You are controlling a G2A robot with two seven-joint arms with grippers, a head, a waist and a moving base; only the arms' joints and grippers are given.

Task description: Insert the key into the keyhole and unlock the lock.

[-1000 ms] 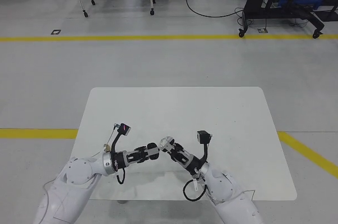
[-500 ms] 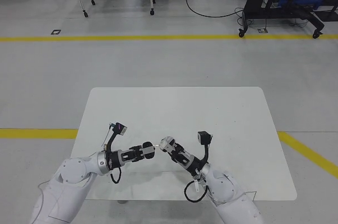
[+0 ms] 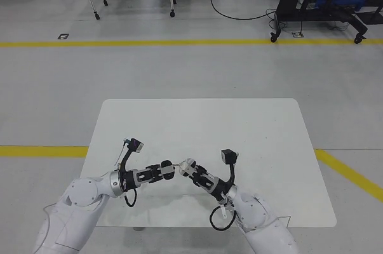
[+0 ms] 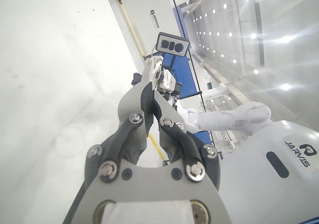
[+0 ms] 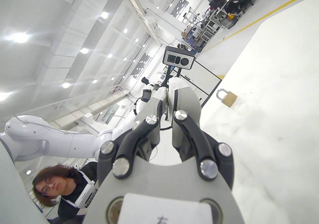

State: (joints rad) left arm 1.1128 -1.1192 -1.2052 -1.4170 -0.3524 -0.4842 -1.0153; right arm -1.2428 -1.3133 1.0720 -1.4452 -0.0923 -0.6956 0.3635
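My left gripper [image 3: 171, 169] and right gripper [image 3: 186, 166] meet tip to tip above the near middle of the white table [image 3: 242, 127]. In the right wrist view the right gripper [image 5: 167, 100] is shut on a thin metal piece that looks like the key [image 5: 166, 103]. The left gripper [image 4: 149, 90] has its black pads pressed together, and I see nothing held between them. Just past its tips are the right gripper's white-wrapped fingers [image 4: 159, 76]. A brass padlock [image 5: 228, 98] with a silver shackle lies on the table, away from both grippers.
The table's near edge [image 3: 178, 225] lies close below both arms. The far half of the table is bare white surface. Yellow floor lines [image 3: 32, 151] run beside the table.
The left gripper drew back slightly to the left. The right gripper came slightly toward it, so the two tips now meet.
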